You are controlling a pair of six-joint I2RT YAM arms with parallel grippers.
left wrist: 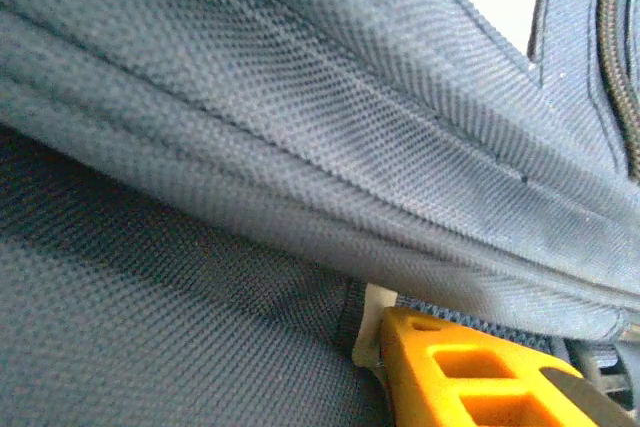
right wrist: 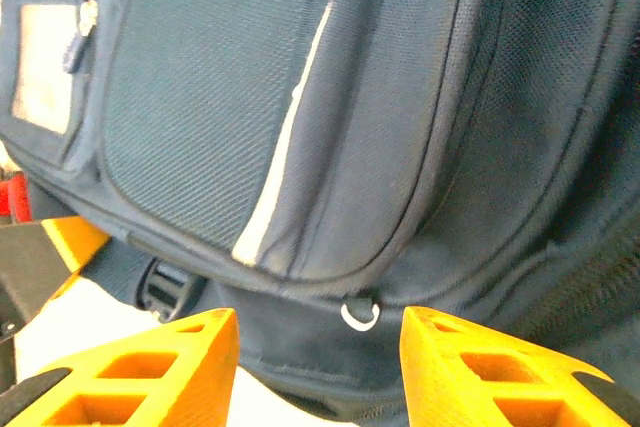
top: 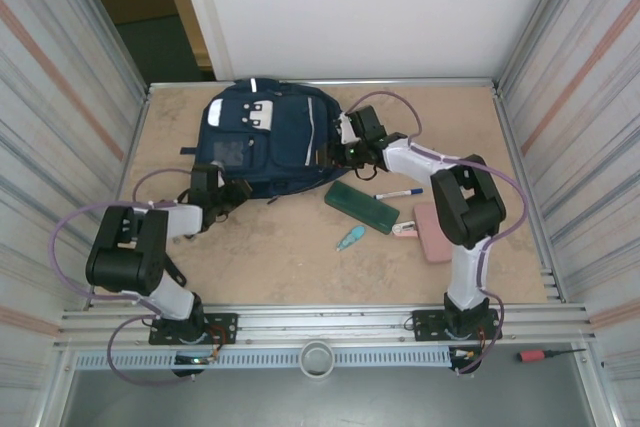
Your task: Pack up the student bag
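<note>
The table (top: pixel 300 267) is seen from above, and the backpack (top: pixel 262 137) is laid flat on its far left part, front pocket upward and top toward the back wall. It is flanked by both arms. The right pincer (top: pixel 347 145) is held at the backpack's right edge. In the right wrist view its two orange fingers (right wrist: pixel 180 367) are set apart, open, with nothing clasped. The backpack (right wrist: pixel 400 97) is spread just beyond their tips, and a small metal ring (right wrist: pixel 360 312) on its seam is seen in the gap. The left pincer (top: pixel 232 194) is pushed against the backpack's near left corner, by the straps. In the left wrist view the backpack (left wrist: pixel 300 97) is pressed close to the lens and one orange finger (left wrist: pixel 450 372) is seen beneath a fold; whether that pincer is shut on the cloth cannot be told. Near the backpack's near right corner a green pencil case (top: pixel 361 206) is laid, with a pink flat item (top: pixel 435 232), a pen (top: pixel 398 193) and a small teal item (top: pixel 350 239) close by.
</note>
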